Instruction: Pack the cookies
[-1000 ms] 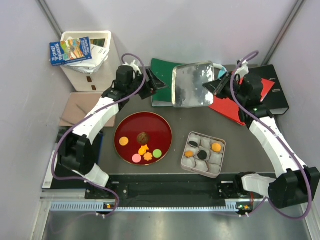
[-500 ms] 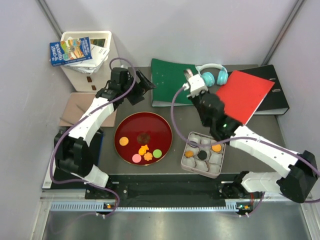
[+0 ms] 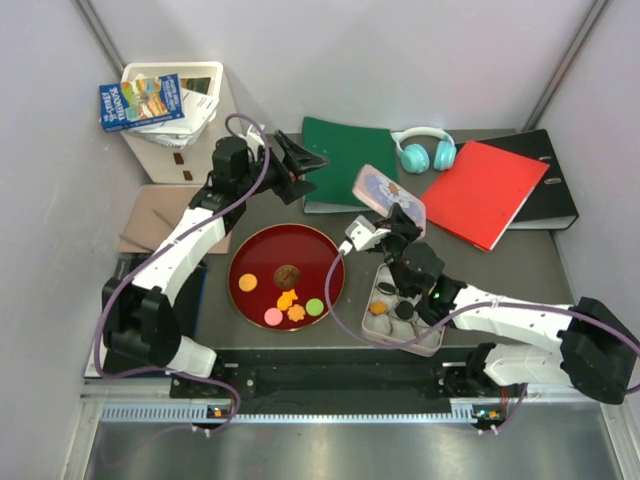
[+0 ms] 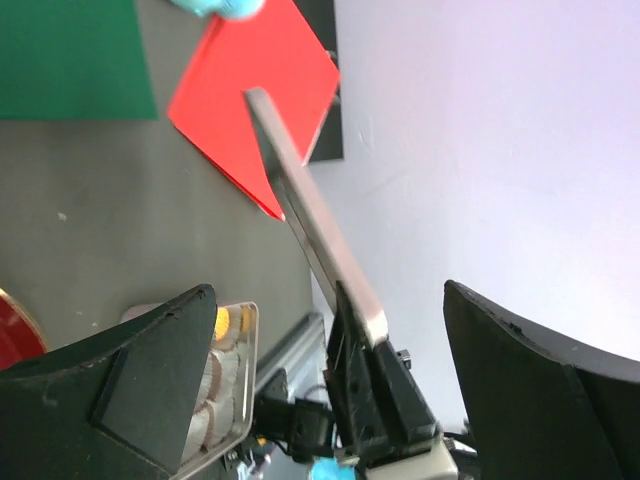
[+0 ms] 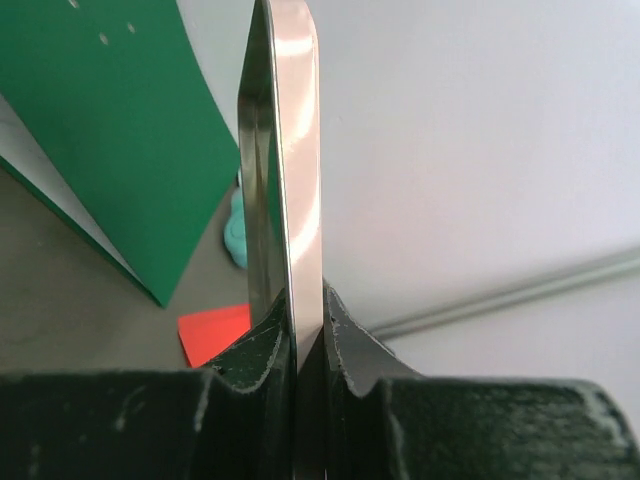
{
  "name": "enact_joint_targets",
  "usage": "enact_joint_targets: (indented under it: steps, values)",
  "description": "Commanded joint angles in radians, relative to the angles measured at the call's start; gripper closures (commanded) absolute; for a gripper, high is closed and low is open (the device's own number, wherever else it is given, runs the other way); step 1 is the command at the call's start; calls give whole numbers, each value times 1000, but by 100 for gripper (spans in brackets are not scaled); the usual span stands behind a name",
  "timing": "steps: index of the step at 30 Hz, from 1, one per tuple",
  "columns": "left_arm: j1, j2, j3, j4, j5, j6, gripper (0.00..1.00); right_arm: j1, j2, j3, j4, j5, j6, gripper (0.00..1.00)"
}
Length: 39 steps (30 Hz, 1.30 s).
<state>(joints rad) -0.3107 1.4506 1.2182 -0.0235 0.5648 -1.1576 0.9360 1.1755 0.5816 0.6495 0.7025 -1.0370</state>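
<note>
Several cookies lie on the red plate [image 3: 250, 250]: an orange round [image 3: 247, 283], a brown chocolate-chip one [image 3: 286, 274], orange flowers [image 3: 288, 299], a pink one [image 3: 273, 316] and a green one [image 3: 314, 307]. The open tin [image 3: 438, 328] holds paper cups with orange [image 3: 378, 308] and black cookies [image 3: 404, 312]. My right gripper [image 3: 395, 222] is shut on the edge of the tin lid [image 3: 389, 197] and holds it tilted above the tin; the lid shows edge-on in the right wrist view [image 5: 297, 150]. My left gripper [image 3: 305, 168] is open and empty, raised behind the plate.
A green folder [image 3: 340, 160], teal headphones [image 3: 425, 150], a red folder [image 3: 485, 190] and a black binder [image 3: 555, 195] lie at the back. A white bin with books [image 3: 170, 110] stands back left, with a brown pad [image 3: 160, 215] beside it.
Only the right gripper was at the lid over the green folder. The left gripper has stayed open and my right arm has swung the lid forward and down over the tin.
</note>
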Motion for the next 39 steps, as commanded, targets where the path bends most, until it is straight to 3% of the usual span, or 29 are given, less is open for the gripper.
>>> enact_joint_targets:
  steps: [1,3,13,19,23,24,26,27,30,31,34,36,38,39]
  values:
    - [-30,91,116,68,173,24,1,93,-16,-12,130,-49,-150,100]
    - [-45,155,165,-10,204,65,1,124,-4,-19,140,-43,-182,100]
    - [-57,189,136,-6,228,105,1,247,41,-2,142,-3,-278,100]
    - [-61,177,81,-6,231,118,9,259,44,-8,167,26,-311,100]
    - [-65,174,50,-4,237,119,20,257,49,-6,183,23,-316,100]
    - [-70,177,43,-1,241,119,31,259,49,-5,183,20,-314,100]
    - [-73,177,37,13,239,118,43,259,50,-6,187,18,-310,100]
    - [-77,179,37,14,241,116,54,259,52,-6,188,18,-308,100]
    - [-80,179,38,48,245,108,68,257,47,-8,193,23,-305,100]
    - [-80,179,37,54,248,107,78,259,46,-8,191,26,-305,100]
    - [-80,177,35,71,254,99,91,258,36,-9,191,29,-304,100]
    - [-82,172,27,97,257,87,93,257,32,-6,185,37,-299,100]
    - [-80,168,20,120,259,75,96,257,23,3,168,48,-279,92]
    - [-82,163,17,131,260,70,96,259,21,12,159,54,-270,77]
